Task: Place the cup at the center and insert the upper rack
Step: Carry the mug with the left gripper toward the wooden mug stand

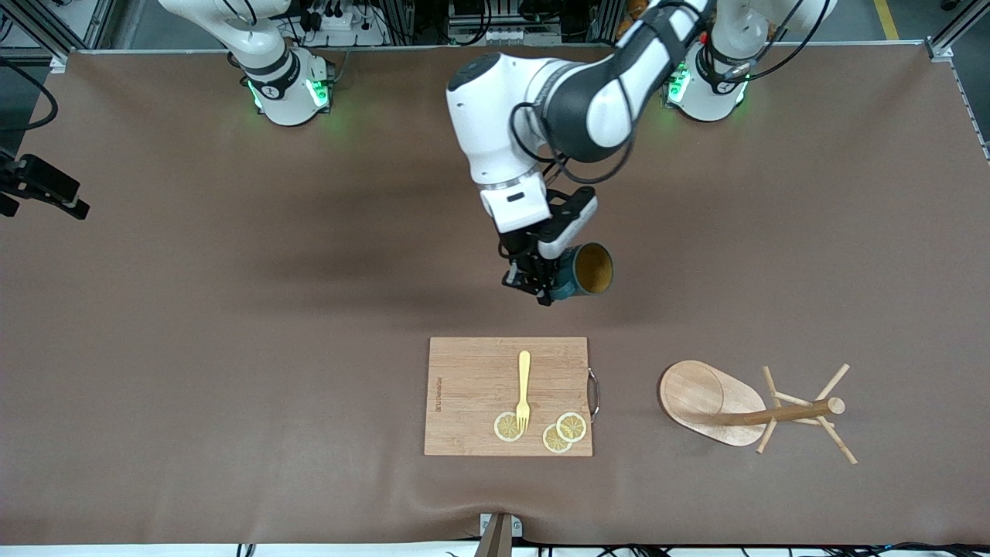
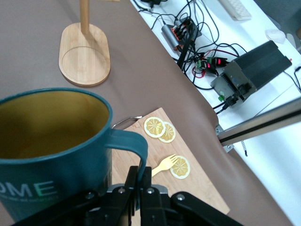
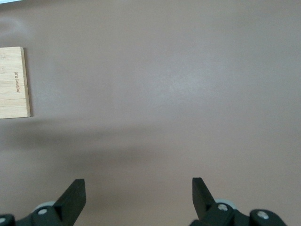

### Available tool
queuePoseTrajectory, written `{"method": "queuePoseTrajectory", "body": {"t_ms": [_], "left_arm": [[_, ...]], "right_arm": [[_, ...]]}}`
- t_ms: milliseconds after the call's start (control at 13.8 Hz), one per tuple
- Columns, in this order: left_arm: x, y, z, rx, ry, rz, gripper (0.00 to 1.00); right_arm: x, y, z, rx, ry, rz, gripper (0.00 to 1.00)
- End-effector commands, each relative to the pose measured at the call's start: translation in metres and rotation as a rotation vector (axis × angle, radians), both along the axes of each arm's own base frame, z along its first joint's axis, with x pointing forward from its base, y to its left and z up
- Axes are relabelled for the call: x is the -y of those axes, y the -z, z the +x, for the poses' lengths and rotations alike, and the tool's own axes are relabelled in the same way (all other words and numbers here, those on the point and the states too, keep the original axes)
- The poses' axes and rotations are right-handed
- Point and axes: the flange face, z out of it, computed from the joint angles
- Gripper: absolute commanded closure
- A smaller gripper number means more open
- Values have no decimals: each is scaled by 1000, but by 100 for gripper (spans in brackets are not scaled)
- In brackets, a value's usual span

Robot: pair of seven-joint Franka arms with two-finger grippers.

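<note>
The dark teal cup (image 1: 585, 271) hangs from my left gripper (image 1: 541, 290), tipped on its side with its yellowish inside showing, over the middle of the table. In the left wrist view the gripper (image 2: 143, 172) is shut on the cup's handle (image 2: 136, 146), and the cup (image 2: 51, 141) fills the near corner. The upper rack (image 1: 708, 402), a wooden mug tree, stands upright toward the left arm's end of the table, its pole and pegs (image 1: 804, 411) rising above its base. Its oval base also shows in the left wrist view (image 2: 84, 54). My right gripper (image 3: 138, 188) is open and empty over bare table.
A wooden cutting board (image 1: 472, 371) lies nearer the front camera than the cup. It carries a yellow fork (image 1: 524, 387) and three lemon slices (image 1: 563, 432). Its edge shows in the right wrist view (image 3: 14, 82). The brown mat (image 1: 232, 348) covers the table.
</note>
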Motion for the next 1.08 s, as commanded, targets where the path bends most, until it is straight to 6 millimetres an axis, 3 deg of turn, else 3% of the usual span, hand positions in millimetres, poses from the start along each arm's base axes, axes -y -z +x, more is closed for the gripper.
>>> {"method": "queuePoseTrajectory", "body": {"t_ms": [0, 506, 1012], "left_arm": [[-22, -27, 11, -17, -40, -77, 100], [-67, -63, 31, -173, 43, -195, 100], [-163, -98, 76, -292, 38, -448, 100]], "right_arm": [[0, -10, -6, 21, -10, -12, 0], [-1, -10, -5, 20, -9, -10, 0], [0, -10, -6, 15, -1, -9, 0]]}}
